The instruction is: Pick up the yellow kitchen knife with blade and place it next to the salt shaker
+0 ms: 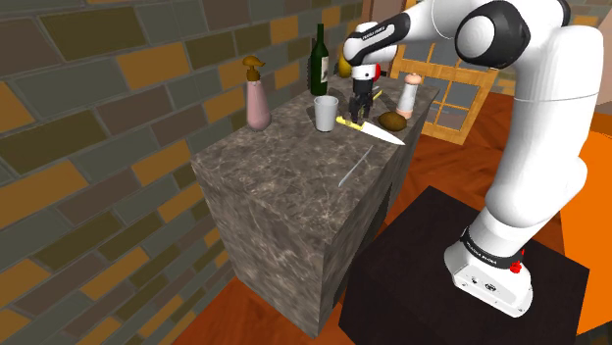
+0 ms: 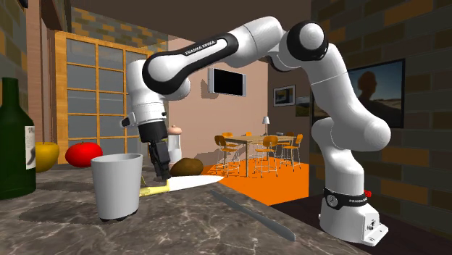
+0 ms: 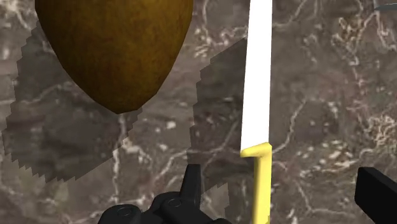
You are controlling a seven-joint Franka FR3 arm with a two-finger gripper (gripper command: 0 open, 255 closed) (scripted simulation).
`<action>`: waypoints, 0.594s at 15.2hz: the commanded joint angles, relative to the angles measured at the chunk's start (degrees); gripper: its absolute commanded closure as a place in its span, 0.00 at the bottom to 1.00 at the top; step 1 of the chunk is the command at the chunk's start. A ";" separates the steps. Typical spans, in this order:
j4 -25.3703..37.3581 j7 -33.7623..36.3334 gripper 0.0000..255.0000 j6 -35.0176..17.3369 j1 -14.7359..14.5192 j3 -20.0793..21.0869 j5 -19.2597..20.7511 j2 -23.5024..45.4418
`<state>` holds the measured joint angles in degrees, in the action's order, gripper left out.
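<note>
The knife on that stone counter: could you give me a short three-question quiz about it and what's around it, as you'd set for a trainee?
1. True or false: the gripper is shut on the knife.
2. Which thing lies closest beside the knife's blade? A. a brown oval thing; B. a green bottle; C. a red fruit.
3. Fill in: the knife's handle is ___ in colour.

Key
1. False: the fingers stand open on either side of the handle, not touching it.
2. A.
3. Yellow.
</note>
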<state>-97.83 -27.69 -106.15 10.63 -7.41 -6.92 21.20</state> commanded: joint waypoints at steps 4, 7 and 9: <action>4.90 0.24 0.00 4.82 0.24 -0.12 0.16 0.13; 4.92 0.24 0.00 4.83 0.24 -0.12 0.16 0.14; 4.92 0.24 0.00 4.83 0.24 -0.12 0.16 0.14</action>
<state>-92.94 -27.45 -101.35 10.87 -7.53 -6.76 21.32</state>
